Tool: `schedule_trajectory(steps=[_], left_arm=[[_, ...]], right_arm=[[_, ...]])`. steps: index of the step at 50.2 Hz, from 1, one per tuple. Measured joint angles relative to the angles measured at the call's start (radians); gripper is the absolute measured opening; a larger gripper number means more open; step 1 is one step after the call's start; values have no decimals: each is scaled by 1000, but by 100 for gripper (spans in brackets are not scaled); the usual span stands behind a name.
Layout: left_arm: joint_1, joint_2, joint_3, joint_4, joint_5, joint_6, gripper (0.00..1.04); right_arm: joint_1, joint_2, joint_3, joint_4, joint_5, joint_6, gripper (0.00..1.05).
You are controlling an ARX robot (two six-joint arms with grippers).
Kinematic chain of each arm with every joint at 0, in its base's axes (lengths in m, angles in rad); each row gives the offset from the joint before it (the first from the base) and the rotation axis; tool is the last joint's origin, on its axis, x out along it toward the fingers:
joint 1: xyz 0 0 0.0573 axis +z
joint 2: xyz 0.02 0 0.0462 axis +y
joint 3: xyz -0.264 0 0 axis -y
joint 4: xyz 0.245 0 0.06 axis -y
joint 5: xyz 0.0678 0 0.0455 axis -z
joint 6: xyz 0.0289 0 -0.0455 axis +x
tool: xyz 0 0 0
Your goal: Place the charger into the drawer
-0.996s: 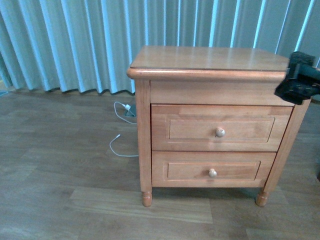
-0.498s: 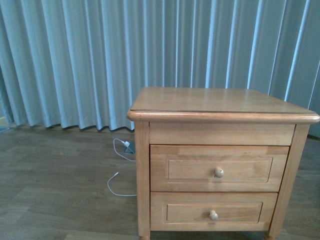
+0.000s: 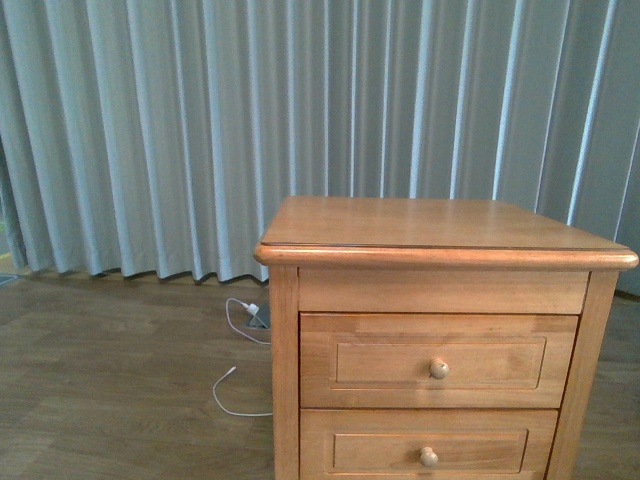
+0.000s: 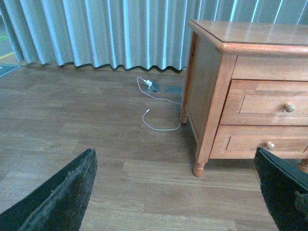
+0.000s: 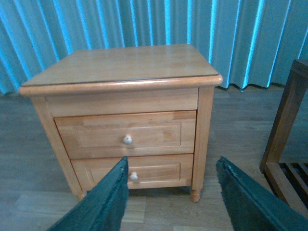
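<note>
A: Where is the drawer relative to the fingers?
B: It is the upper, taller one in the nightstand, and it is closed. In the right wrist view the right gripper hangs in front of it, well apart, its fingers spread wide with nothing between them. The left gripper is also spread and empty, over the wooden floor to the left of the nightstand.
A: And the charger?
B: It is plugged into the floor outlet to the left of the nightstand. A thin white cable lies on the floor beside the nightstand, near the curtain.
A: Counts?
B: Two drawers, one round knob on each; the lower drawer is shorter. One nightstand, one charger, one cable, two grippers.
</note>
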Motion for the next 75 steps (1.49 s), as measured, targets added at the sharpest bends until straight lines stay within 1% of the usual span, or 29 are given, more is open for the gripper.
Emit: schedule_trajectory(steps=[11,12,13,45,47,51,53,75], left_arm=[[0,0,0,0,0,0,99],[0,0,0,0,0,0,99],[0,0,0,0,0,0,99],[0,0,0,0,0,0,99],[0,0,0,0,0,0,99],[0,0,0,0,-1,0,99],[0,0,0,0,0,0,99],[0,0,0,0,0,0,99]], right_arm=[[2,-76,-75,-2,5,-20,8],[2,-86,-81,-4,4,-21,3],[2,-89,-83,-5,4,-22,1],[2,-299,-198,-95,4,-27,2],[2,-315,-197,-112,4,-27,2],[3,-424,-197,-254,3,-27,2],[3,-467,-196,-277,3,-27,2],[3,-482,-196,-283,4,-27,2]])
